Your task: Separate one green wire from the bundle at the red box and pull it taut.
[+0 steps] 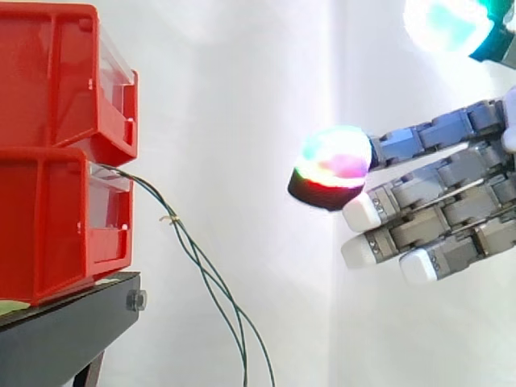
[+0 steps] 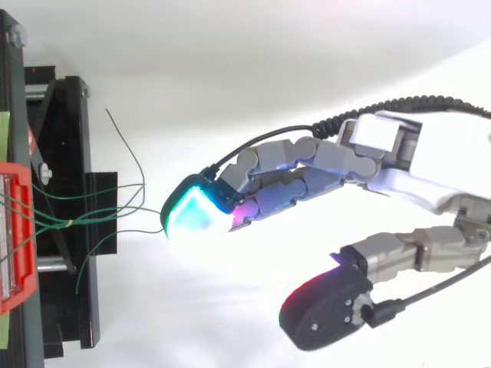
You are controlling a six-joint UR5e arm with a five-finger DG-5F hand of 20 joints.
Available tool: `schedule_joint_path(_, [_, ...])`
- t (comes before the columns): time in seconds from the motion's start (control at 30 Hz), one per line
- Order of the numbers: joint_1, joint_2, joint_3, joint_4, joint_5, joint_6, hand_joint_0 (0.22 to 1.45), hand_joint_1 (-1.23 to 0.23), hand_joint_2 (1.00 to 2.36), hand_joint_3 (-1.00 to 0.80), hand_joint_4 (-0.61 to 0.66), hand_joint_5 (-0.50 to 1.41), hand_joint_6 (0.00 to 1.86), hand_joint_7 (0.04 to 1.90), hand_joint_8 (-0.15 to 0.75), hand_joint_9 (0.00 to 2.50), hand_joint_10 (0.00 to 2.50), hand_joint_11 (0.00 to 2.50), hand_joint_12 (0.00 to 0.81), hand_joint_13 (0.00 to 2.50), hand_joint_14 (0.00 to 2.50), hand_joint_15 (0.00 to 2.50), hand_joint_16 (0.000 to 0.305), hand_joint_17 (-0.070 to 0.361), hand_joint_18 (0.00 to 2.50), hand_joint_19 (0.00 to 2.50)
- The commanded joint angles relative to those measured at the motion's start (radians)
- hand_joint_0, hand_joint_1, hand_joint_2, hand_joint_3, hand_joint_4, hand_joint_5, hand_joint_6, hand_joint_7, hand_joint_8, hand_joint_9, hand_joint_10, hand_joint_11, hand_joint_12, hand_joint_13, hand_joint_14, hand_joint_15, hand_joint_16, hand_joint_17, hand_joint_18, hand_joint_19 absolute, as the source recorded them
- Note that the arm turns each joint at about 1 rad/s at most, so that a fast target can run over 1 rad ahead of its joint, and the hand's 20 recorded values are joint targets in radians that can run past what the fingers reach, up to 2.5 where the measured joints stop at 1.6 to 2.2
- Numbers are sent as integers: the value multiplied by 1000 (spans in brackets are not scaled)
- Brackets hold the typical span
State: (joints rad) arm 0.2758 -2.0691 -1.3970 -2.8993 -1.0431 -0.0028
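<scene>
Two red bins are stacked at the left, and the green wires (image 1: 201, 266) come out of the lower red bin (image 1: 48, 234). A small tie (image 1: 168, 218) binds them near the bin; below it they hang down and to the right. From above, the wires (image 2: 100, 195) fan out from the red bin (image 2: 15, 238) over the black stand. My hand (image 1: 451, 201) reaches in from the right with its fingers straight and pointing left, open and holding nothing. In the side view a wide gap lies between the fingertips (image 1: 334, 165) and the wires. From above, the leading fingertip (image 2: 196, 211) sits just right of the nearest wire end.
The black stand (image 1: 64, 330) carries the bins at the lower left. The white curtain lies behind everything. In the top view the thumb (image 2: 330, 307) is spread well away from the fingers, toward the lower edge.
</scene>
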Motion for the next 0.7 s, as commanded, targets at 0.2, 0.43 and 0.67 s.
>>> schedule_joint_path(0.2, [-9, -29, 0, 75, 31, -16, 484, -588, 1000, -500, 247, -195, 502, 725, 304, 743, 4, 121, 341, 566, 4, 97, 42, 94, 527, 236])
schedule_joint_path(0.43, [-10, -39, 1, 150, 81, -89, 487, -586, 1000, -500, 253, -191, 502, 722, 312, 787, 4, 132, 275, 678, 1, 54, 30, 67, 565, 177])
schedule_joint_path(0.67, [-24, -62, 0, 212, 100, -102, 449, -601, 1000, -500, 190, -210, 502, 751, 284, 649, 16, 554, 374, 555, 9, 251, 50, 113, 551, 373])
